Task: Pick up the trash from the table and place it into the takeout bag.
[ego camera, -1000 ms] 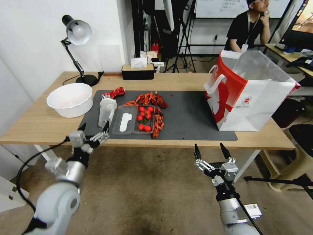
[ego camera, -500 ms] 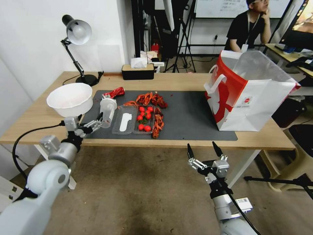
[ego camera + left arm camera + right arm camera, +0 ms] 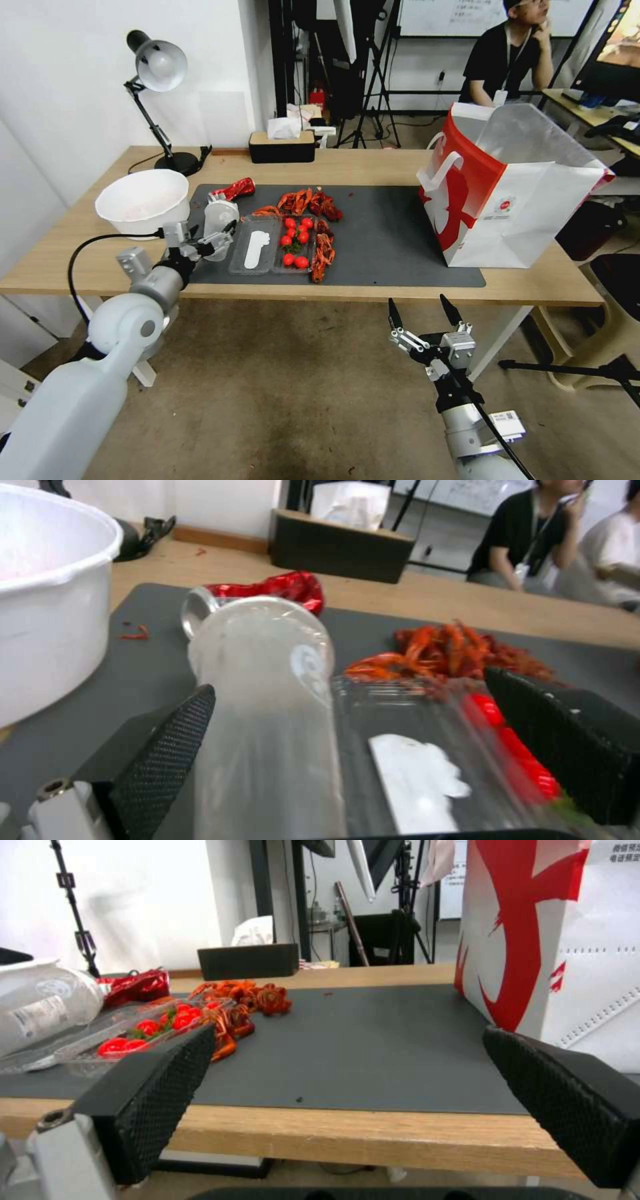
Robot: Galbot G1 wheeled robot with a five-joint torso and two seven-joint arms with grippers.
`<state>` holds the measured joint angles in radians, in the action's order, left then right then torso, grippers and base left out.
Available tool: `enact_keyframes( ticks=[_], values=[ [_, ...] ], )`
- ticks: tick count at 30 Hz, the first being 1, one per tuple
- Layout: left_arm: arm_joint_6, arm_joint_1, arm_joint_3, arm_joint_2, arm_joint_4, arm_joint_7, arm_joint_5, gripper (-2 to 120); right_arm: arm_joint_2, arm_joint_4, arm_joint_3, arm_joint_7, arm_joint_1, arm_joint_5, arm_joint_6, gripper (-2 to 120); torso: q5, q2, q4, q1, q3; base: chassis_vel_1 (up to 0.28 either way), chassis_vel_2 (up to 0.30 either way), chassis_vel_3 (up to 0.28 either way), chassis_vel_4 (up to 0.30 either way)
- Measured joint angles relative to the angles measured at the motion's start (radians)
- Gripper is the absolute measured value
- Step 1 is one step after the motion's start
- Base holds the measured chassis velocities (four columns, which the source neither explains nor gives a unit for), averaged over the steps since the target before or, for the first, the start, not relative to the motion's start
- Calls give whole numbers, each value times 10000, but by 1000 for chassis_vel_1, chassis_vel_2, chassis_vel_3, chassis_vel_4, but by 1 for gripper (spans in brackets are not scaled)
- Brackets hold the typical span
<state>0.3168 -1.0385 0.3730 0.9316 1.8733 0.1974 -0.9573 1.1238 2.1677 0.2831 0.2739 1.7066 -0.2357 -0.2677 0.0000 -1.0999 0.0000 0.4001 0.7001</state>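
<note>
Our left end effector (image 3: 212,241) is released, its fingers (image 3: 175,740) straddling the clear lidded cup (image 3: 217,223) on the worktop's (image 3: 373,167) mat at ten o'clock. Our right end effector (image 3: 425,312), spread wide, hovers just off the front edge; the takeout bag (image 3: 527,213) stands at two o'clock.

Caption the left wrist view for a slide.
Open left gripper straddles the clear cup on the grey mat.

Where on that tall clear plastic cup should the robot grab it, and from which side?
Around its straight middle wall, coming level from the table's near edge. The clear cup lies on its side, its lid makes the top wider, and the left gripper already has open fingers on either side of it.
</note>
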Motion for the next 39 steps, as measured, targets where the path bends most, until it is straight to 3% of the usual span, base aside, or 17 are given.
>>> enact_keyframes(
  ticks=[12,18,24,39],
  values=[
    [473,1250,-802,-1,-957,320,482,100,84,-119,41,87,-59,119,100,100,1,-1,0,0,-1,0,0,0,0],
    [750,1533,-988,103,-1269,416,419,100,82,-198,129,142,-66,138,124,100,0,-1,0,0,-1,0,0,0,0],
    [1324,1632,-1040,219,-1341,923,21,100,82,-238,158,174,-65,146,126,100,0,-1,1,-1,-1,0,0,0,0],
    [1487,1809,-1191,145,-1591,1470,-488,48,188,-419,94,184,-86,252,124,100,3,-2,2,-3,-3,0,0,0,0]
  ],
)
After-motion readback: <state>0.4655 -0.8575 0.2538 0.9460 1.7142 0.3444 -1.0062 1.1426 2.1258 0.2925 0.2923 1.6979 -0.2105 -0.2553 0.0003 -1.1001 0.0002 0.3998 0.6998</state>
